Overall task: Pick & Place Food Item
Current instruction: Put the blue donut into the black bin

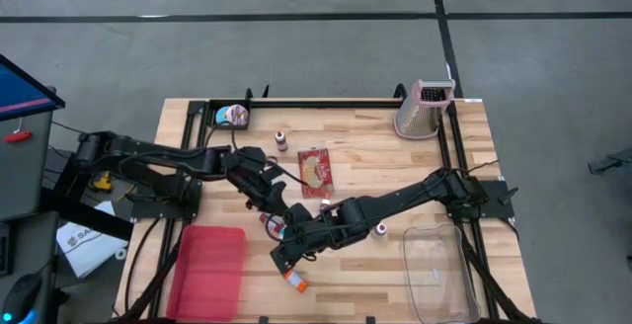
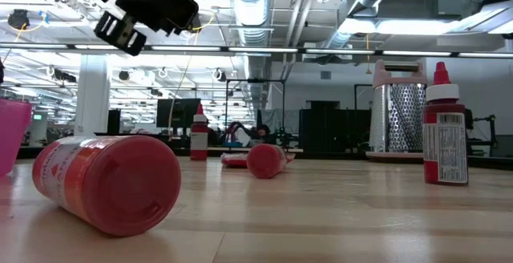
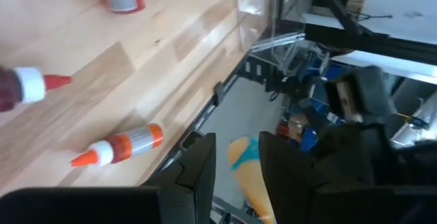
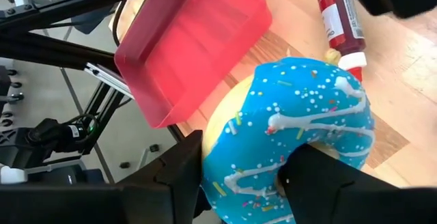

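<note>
Right claw [image 4: 239,176]: clenching a blue-iced doughnut with white drizzle and sprinkles [image 4: 300,142], carried above the worktop [image 1: 375,156] near the middle front.
Step advice: I judge it should be travelling left over the shallow pink plastic tray [image 1: 209,270], lowering before letting go.
Right arm pose: stretching low and leftward.
Left claw [image 1: 279,210]: hovering just beside; grip unclear.

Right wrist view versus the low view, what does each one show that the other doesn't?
Only the right wrist view shows the blue frosted donut clamped in the right end effector, to the right of the red tray. Only the low view shows the metal grater and a toppled red jar. Both show the wooden table and red sauce bottles.
</note>
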Robot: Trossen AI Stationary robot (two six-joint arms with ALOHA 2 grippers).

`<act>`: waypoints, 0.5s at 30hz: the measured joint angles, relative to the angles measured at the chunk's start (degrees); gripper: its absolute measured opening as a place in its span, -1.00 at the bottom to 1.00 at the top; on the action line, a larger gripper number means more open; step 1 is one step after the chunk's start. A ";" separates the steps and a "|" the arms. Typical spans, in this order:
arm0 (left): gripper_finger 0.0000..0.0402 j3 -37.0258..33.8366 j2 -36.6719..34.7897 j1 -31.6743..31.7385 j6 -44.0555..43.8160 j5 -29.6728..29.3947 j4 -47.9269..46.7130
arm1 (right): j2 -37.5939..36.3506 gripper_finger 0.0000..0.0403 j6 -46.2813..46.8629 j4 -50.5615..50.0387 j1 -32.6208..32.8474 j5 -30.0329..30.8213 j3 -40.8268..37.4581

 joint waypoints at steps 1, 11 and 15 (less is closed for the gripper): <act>-0.45 0.06 -0.40 0.06 0.13 -0.02 -1.04 | 0.00 -0.14 -0.14 -0.23 0.04 0.02 0.00; -0.22 0.00 -2.95 -1.58 -3.73 -0.19 -6.11 | 0.00 -0.14 -1.87 -3.17 0.07 0.74 0.00; -0.10 0.00 -2.13 -2.23 -6.12 -0.39 -3.31 | 0.00 -0.14 -2.41 -3.24 0.04 1.64 0.00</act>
